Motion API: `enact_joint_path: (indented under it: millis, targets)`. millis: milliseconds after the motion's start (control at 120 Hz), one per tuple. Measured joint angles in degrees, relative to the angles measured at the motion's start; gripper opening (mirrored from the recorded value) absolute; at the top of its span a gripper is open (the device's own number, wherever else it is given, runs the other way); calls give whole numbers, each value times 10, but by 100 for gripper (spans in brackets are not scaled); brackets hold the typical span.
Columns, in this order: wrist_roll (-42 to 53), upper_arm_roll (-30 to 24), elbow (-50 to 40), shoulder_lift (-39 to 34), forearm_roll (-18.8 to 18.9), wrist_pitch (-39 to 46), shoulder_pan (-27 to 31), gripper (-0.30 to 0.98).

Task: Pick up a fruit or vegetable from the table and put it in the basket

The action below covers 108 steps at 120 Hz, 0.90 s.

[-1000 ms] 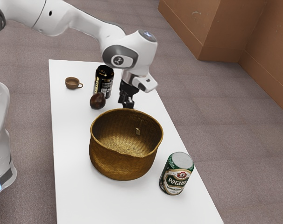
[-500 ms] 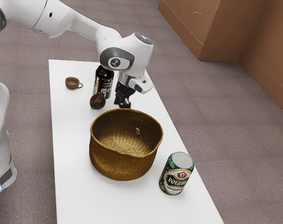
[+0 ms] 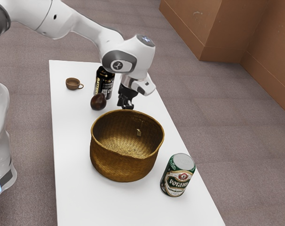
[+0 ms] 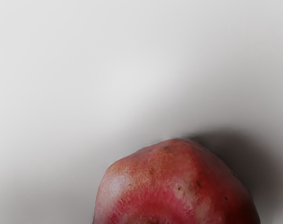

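Observation:
Behind the basket's far rim is my gripper [image 3: 126,104], pointing down low over the table, its lower end close to the rim. In the wrist view a red, mottled fruit or vegetable [image 4: 176,186] lies just under the hand, with a shadow beside it on the white surface. A dark brown, egg-shaped fruit [image 3: 98,101] rests on the table to the exterior view's left of the gripper. The round woven basket [image 3: 121,165] stands upright nearer the camera. Whether the gripper touches the red item cannot be seen.
A black battery-like can [image 3: 104,83] stands behind the dark fruit, close to the hand. Farther toward the exterior view's left is a small brown cup [image 3: 73,84]. A green beer can [image 3: 178,175] stands near the white table's [image 3: 76,188] right edge.
My hand first shifted toward the exterior view's left, then came slightly back toward its right. The basket, cans, cup and dark fruit have stayed put.

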Motion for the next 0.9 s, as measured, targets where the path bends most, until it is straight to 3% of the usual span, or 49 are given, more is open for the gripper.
enact_joint_path:
  millis: [900]
  targets:
    - [-2,-1,0,31,-1,22,-2,69]
